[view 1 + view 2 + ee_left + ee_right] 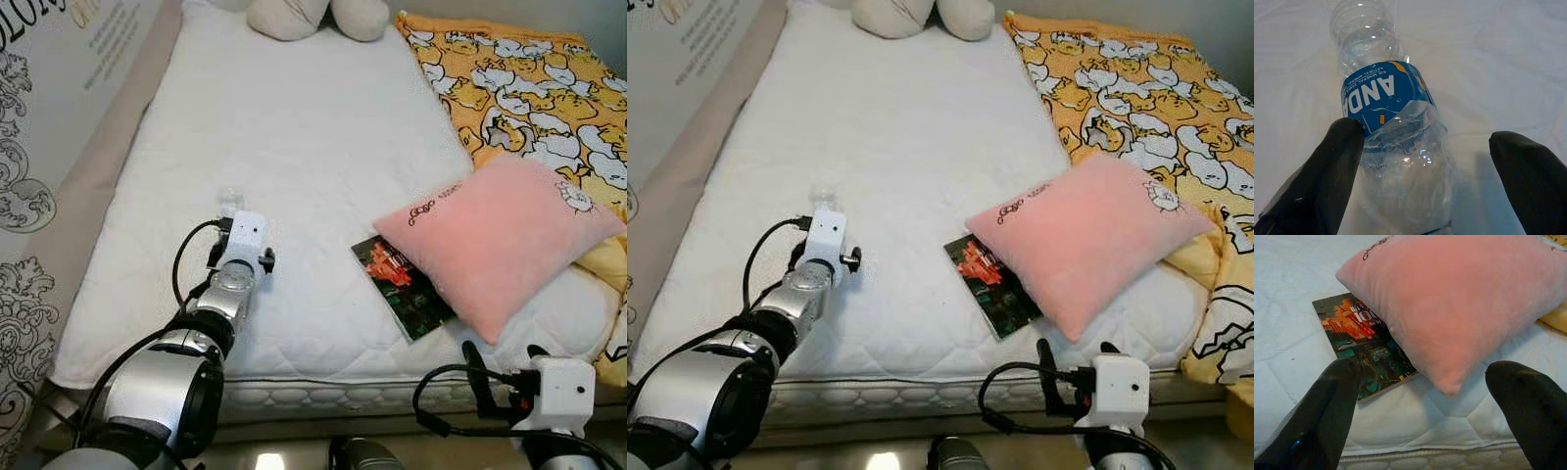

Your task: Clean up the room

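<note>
A clear plastic water bottle with a blue label lies on the white mattress, left of middle. My left gripper is open and straddles its lower body; one finger rests against the bottle's side, the other stands well apart. From the head the bottle's top peeks out beyond the left wrist. My right gripper hangs open at the bed's front edge, below a pink pillow. The pillow partly covers a dark book.
A yellow cartoon-print blanket covers the bed's right side. A beige plush toy sits at the far end. A patterned wall panel runs along the left of the bed.
</note>
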You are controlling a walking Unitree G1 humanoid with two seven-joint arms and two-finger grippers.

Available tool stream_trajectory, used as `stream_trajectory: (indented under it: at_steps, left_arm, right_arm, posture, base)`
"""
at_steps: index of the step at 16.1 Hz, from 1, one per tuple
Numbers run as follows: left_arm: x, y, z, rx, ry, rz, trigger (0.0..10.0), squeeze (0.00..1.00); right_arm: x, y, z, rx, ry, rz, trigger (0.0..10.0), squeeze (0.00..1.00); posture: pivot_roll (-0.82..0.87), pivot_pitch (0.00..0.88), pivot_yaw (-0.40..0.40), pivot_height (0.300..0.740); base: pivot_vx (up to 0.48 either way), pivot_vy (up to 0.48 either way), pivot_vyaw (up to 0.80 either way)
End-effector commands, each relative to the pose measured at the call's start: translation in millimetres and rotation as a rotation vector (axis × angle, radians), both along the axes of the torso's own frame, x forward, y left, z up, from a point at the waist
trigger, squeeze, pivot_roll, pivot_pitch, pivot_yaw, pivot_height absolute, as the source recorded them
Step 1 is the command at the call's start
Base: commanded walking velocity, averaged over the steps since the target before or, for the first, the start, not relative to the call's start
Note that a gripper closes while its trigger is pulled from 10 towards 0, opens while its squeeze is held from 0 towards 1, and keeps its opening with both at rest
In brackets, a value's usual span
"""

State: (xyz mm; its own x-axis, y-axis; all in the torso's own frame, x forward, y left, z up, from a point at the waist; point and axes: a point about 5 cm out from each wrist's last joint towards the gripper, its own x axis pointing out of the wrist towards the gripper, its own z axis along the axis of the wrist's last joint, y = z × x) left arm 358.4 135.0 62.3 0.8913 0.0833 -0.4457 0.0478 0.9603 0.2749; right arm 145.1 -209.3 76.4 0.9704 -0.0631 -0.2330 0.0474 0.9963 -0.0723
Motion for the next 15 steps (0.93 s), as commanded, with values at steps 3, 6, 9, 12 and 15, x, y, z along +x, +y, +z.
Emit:
stream_trajectory:
  at_steps: [3,6,9,12,15]
  left_arm:
    - [-13.9,-3.1,-21,-0.058,0.105,0.009,0.0,0.00]
    - [-10.9,-2.7,-17,-0.099,0.088,0.016,0.0,0.00]
    - [-11.6,-4.1,-18,-0.148,0.102,0.016,0.0,0.00]
    - [-13.4,-5.2,-20,-0.222,0.122,0.056,0.0,0.00]
    - [-10.0,-4.8,-15,-0.251,0.080,0.065,0.0,0.00]
  right_arm:
    - [-2.4,-5.0,4,-0.009,0.005,-0.010,10.0,0.00]
    - [0.4,-6.7,4,-0.011,0.006,-0.012,10.0,0.00]
    - [5.6,-8.6,5,-0.013,-0.002,-0.011,10.0,0.00]
    - [6.7,-8.9,3,-0.011,0.007,-0.003,10.0,0.00]
    - [14.5,-7.2,1,-0.006,0.003,0.013,10.0,0.00]
  posture:
    - [-0.38,0.125,-0.074,0.740]
    - [-0.38,0.110,-0.074,0.740]
    - [-0.37,0.102,-0.079,0.740]
    - [-0.36,0.097,-0.089,0.740]
    - [-0.34,0.070,-0.089,0.740]
  base:
    - [0.000,0.000,0.00]
    - [0.000,0.000,0.00]
    - [0.000,0.000,0.00]
    - [0.000,0.000,0.00]
    - [0.000,0.000,0.00]
